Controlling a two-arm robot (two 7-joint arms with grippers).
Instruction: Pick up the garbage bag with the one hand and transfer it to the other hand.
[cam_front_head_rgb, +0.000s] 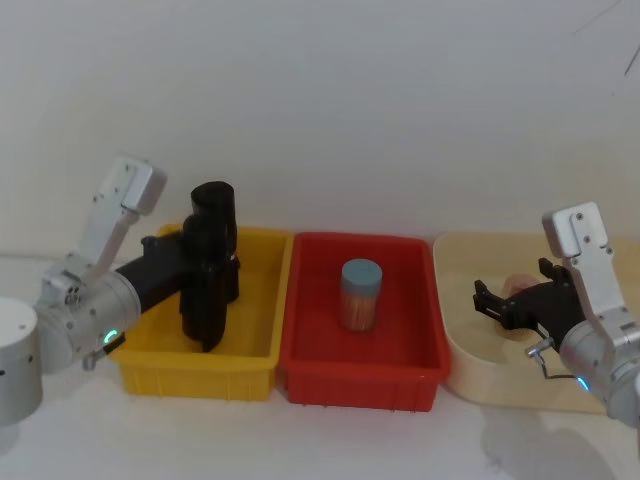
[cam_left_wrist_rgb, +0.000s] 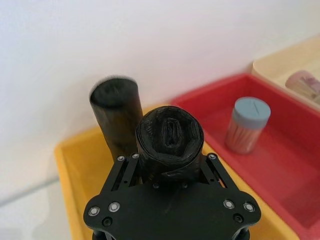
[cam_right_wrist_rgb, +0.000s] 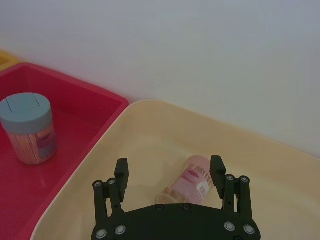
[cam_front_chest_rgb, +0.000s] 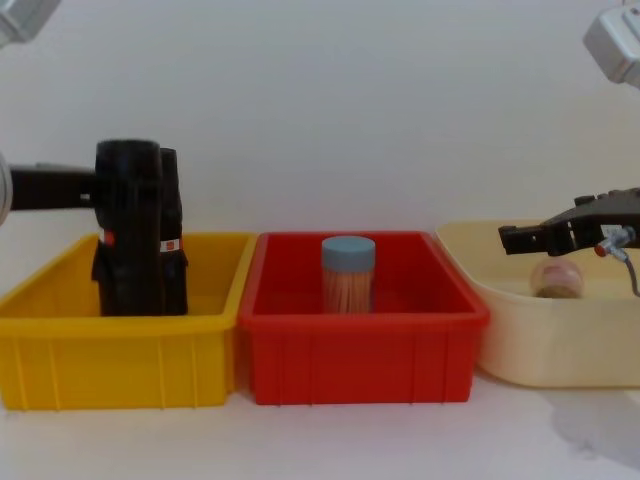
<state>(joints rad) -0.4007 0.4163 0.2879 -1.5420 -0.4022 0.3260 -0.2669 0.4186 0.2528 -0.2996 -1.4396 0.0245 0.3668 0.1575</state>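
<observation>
Currently your left end effector (cam_left_wrist_rgb: 169, 162) is clamping its fingers on the garbage bag (cam_left_wrist_rgb: 170, 137), which is standing roughly upright inside the yellow bin (cam_front_head_rgb: 150, 372); you cannot tell whether it is touching the bin floor. Your right end effector (cam_right_wrist_rgb: 169, 169) is hovering, fingers apart, over the cream tray (cam_front_head_rgb: 480, 375), above a pink jar (cam_right_wrist_rgb: 189, 184) lying there. Just beyond the bag a second black roll (cam_left_wrist_rgb: 116, 112) is standing, and a blue-lidded jar (cam_front_head_rgb: 361, 293) is sitting in the red bin (cam_front_head_rgb: 360, 385).
</observation>
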